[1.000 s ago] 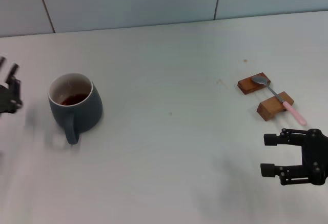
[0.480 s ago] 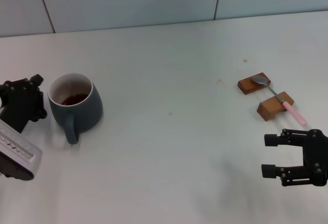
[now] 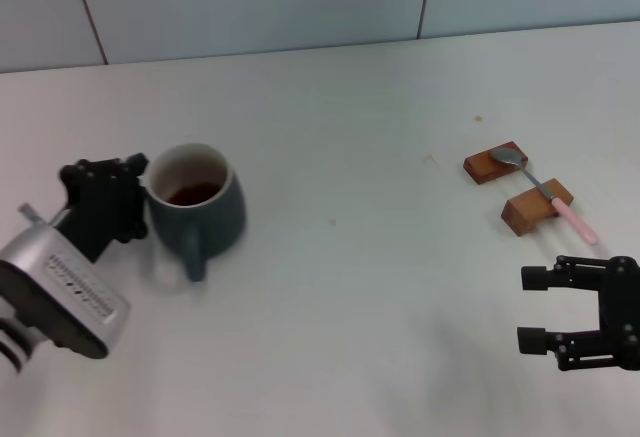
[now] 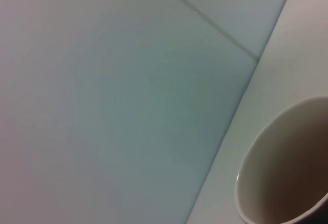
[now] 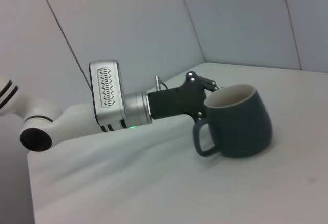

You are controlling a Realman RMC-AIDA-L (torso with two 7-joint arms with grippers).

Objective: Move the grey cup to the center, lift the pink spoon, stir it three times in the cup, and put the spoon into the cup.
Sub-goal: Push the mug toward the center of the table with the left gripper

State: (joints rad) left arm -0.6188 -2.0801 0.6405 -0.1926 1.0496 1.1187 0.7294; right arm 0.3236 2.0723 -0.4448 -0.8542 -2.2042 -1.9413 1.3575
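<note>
One grey cup [image 3: 196,207] stands upright on the left part of the white table [image 3: 340,297], with dark brown drink inside and its handle pointing toward the robot. The left gripper [image 3: 125,197] is pressed against the cup's outer side, on the side away from the middle of the table. Its jaws are closed. From the right wrist view the same black gripper [image 5: 197,93] sits right against the cup [image 5: 238,121] near the rim.

The pink spoon [image 3: 545,192] is far off on the right side. It lies across two brown wooden blocks [image 3: 515,189], silver bowl on the far block and pink handle sticking out past the near one.

The right gripper [image 3: 535,307] hangs near the spoon, on the robot's side of it, jaws wide apart and holding nothing
</note>
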